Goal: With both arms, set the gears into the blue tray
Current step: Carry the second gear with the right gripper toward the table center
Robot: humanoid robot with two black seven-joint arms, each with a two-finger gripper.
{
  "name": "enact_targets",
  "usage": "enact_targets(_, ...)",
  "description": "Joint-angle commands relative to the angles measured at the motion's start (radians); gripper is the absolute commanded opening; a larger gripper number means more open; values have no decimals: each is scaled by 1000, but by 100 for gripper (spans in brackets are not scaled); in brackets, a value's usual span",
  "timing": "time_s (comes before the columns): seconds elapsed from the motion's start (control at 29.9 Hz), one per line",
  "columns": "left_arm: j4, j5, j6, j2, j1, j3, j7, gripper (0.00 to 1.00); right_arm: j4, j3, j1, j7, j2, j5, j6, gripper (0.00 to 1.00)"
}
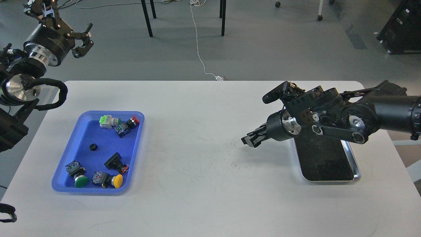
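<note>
blue tray (138, 131) holds one gear (93, 147) among push-buttons (113, 180); left fingers (86, 41) apart, right fingers (251, 139) seemingly together.

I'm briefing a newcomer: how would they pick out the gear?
Find the blue tray on the table's left side. Near its middle, among the push-buttons, lies the gear: a tiny black ring with a centre hole, far smaller and without a coloured cap.

Left hand (82, 41) raised (fingers spread)
</note>
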Motion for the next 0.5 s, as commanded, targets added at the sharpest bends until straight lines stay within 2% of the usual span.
enact_targets(0.0,0,0,0,1,0,0,2,98,-42,1,-27,1,76,38,-12,26)
enact_targets(0.13,0,0,0,15,0,0,0,98,-92,0,-64,1,157,66,-44,26)
enact_targets(0.33,0,2,0,21,0,0,2,98,-152,1,-109,1,215,66,-54,27)
enact_targets(0.47,0,2,0,21,0,3,2,98,-160,1,-118,-1,219,66,-66,34)
